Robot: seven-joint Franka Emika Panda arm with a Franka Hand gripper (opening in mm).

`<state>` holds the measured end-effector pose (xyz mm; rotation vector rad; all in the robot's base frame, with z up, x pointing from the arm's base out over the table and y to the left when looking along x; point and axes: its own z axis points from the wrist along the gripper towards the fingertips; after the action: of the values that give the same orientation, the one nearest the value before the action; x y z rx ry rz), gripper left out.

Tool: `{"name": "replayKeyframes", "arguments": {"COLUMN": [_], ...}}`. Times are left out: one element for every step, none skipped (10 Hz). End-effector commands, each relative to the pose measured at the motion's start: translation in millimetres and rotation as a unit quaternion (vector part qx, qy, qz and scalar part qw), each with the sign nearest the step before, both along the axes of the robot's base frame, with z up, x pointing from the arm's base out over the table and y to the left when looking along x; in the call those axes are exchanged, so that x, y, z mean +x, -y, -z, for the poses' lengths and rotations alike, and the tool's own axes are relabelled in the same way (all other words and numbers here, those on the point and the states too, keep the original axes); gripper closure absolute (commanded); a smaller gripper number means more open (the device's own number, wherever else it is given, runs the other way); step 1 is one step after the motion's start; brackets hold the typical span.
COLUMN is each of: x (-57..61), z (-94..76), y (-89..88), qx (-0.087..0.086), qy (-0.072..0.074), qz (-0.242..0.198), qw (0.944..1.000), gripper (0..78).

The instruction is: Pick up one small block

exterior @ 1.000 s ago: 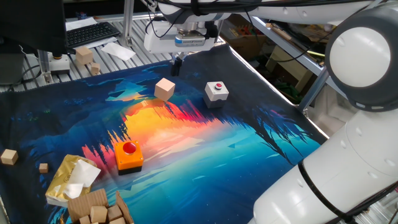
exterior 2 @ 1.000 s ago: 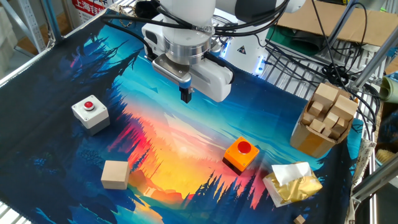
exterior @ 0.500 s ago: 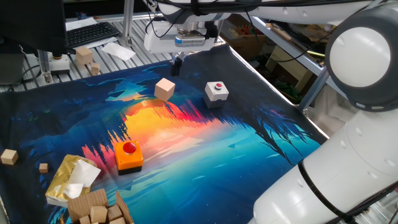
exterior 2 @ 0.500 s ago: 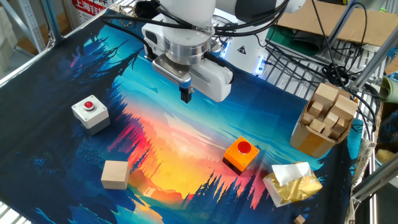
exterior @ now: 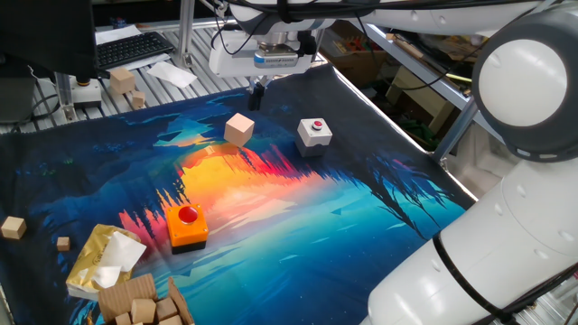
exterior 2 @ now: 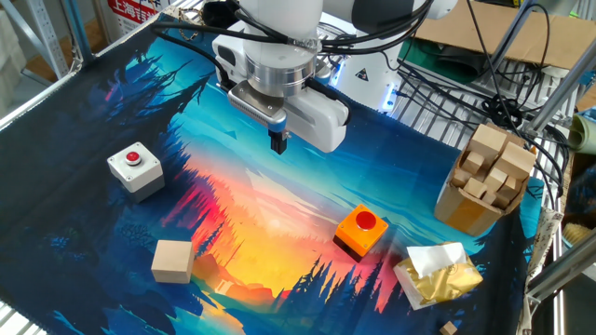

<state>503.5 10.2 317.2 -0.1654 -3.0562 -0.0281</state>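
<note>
The small block is a plain pale tan wooden cube lying on the colourful mat; it also shows in the other fixed view near the mat's front edge. My gripper hangs above the mat, on the near side of the block and apart from it. In the other fixed view the gripper is well up and to the right of the block. Its fingers are together with nothing between them.
A white box with a red button stands right of the block. An orange box with a red button sits nearer the front. A cardboard box of wooden blocks, a yellow packet and tiny cubes lie at the mat's edge.
</note>
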Motion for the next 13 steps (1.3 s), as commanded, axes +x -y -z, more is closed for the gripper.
{"name": "replayKeyframes", "arguments": {"x": [29.3, 29.3, 29.3, 29.3, 29.3, 29.4, 29.4, 29.4, 29.4, 29.4, 29.4, 29.3, 29.3], "z": [-4.8, -4.8, -4.8, -5.4, -6.5, -6.6, -6.6, -6.6, -6.6, -6.6, -6.6, -6.5, -6.5], "y": [-6.3, -6.3, -6.3, -6.4, -6.4, -6.4, -6.4, -6.4, -6.4, -6.4, -6.4, -6.4, -6.4], "qx": [0.013, 0.013, 0.017, 0.022, 0.022, 0.022, 0.022, 0.021, 0.021, 0.021, 0.021, 0.021, 0.021], "qy": [0.006, 0.006, 0.006, 0.007, 0.007, 0.007, 0.007, 0.007, 0.007, 0.006, 0.006, 0.005, 0.004], "qz": [0.046, 0.047, 0.050, 0.053, 0.053, 0.053, 0.050, 0.049, 0.048, 0.048, 0.049, 0.049, 0.049], "qw": [0.9989, 0.9988, 0.9986, 0.9983, 0.9983, 0.9984, 0.9985, 0.9985, 0.9986, 0.9986, 0.9986, 0.9986, 0.9986], "gripper": [77.6, 77.6, 77.6, 77.6, 77.6, 77.6, 77.6, 77.6, 77.6, 77.6, 77.6, 77.6, 77.6]}}
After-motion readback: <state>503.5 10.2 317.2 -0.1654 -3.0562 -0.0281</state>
